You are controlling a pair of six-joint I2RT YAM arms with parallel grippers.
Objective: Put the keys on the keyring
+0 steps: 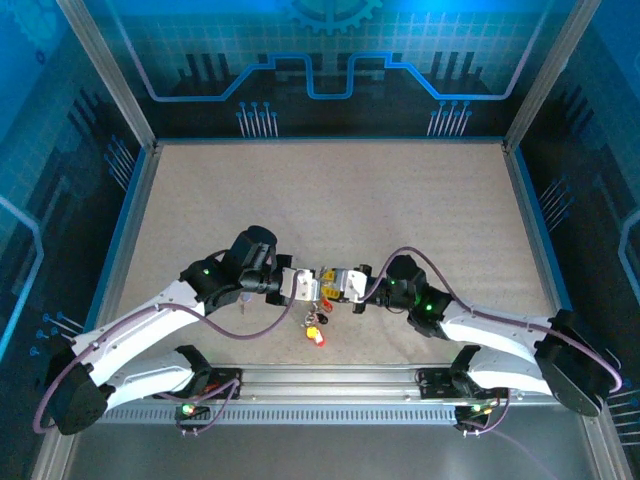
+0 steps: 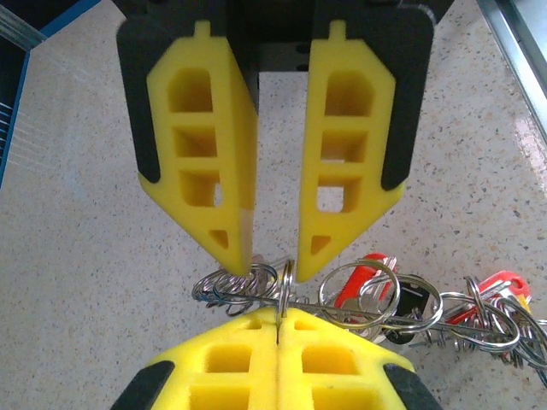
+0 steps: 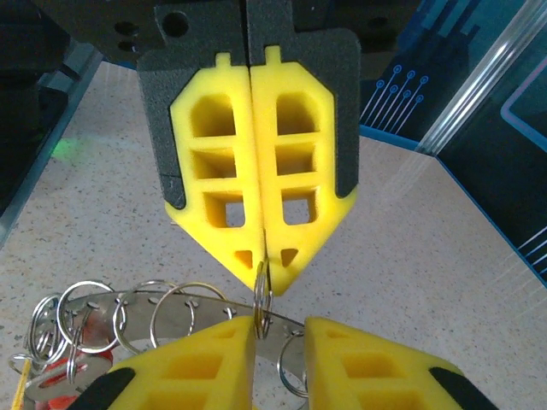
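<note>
The keyring is a flat grey metal band with holes along its rim and several small wire rings hanging from it; it hangs well above the table between the two grippers. My left gripper is shut on one small split ring that stands upright on the band. My right gripper faces it tip to tip with its jaws apart. That split ring sits in the gap, against the inner face of one finger. Red-headed keys hang from the band. Red and yellow keys dangle below the grippers in the top view.
A black tag and another red key hang further along the cluster. The speckled table stretches out behind the arms. A metal rail runs along the near edge, and frame posts stand at the sides.
</note>
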